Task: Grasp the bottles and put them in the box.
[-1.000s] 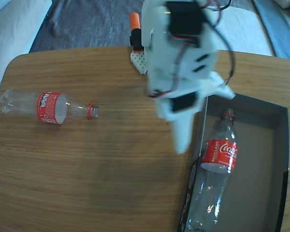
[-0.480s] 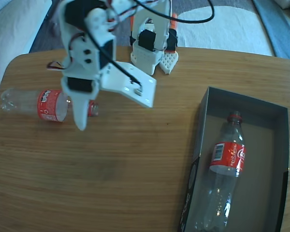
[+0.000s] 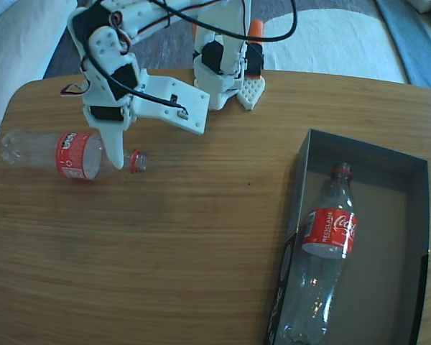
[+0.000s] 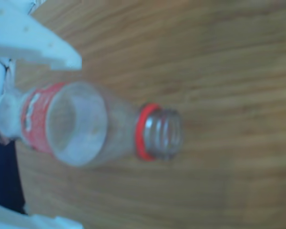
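In the fixed view, the bottle in the box [image 3: 317, 262] wears a red label with white Coca-Cola script and a line of small white capitals I cannot make out for sure. It is clear, ribbed plastic with a red neck ring, lying lengthwise on the dark grey floor of the box [image 3: 402, 237], neck toward the far wall. The box is shallow cardboard, black outside, with small white markings on its near left wall, too small to read. The other bottle [image 3: 65, 153] lies on its side on the wood-grain table [image 3: 165, 251] at the left, neck pointing right, red label with white print I cannot read. My gripper [image 3: 140, 144] hangs over its shoulder, white plastic, spread wide, one long finger [image 3: 113, 147] crossing the bottle between label and neck ring, holding nothing.

In the wrist view, that same bottle [image 4: 86, 126] fills the middle, blurred: uncapped threaded mouth, red ring, clear shoulder, red label at the left with unreadable white marks. My white fingers [image 4: 38, 43] stand apart above and below it, clear of the plastic.
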